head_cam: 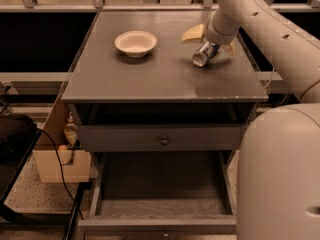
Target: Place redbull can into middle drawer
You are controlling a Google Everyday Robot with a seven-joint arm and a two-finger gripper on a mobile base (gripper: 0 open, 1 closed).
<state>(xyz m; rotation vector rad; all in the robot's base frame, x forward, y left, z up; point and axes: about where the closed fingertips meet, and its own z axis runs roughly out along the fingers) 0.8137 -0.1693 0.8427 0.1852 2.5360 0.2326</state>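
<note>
Grey wood fills most of what I see from where I stand: a cabinet top (150, 74) under dim warm light, with dark shelving behind it. A cream-white bowl (135, 42) sits upright on that top, at about 10 o'clock from its centre. The redbull can (203, 54) is at about 2 o'clock from the centre, well apart from the bowl. It lies tilted on the wood, with its silver end turned toward the front edge.

The robot's pale arm (260, 21) reaches in from 1 o'clock and comes down right over the can's far end. The gripper (213, 44) is there at the can, mostly hidden under the wrist, and it is open, not clasping the can. A flat yellow (193, 33) finger of the gripper is held over the top just behind the can, at its 11 o'clock.

Below the top, the upper drawer (125, 138) with its round knob (164, 141) is pushed in. The middle drawer (160, 225) beneath it stands pulled out toward me, its dark floor showing. At 8 o'clock from the cabinet a cardboard box (57, 164) rests on the speckled floor, with a black cable (59, 161) running across it.
</note>
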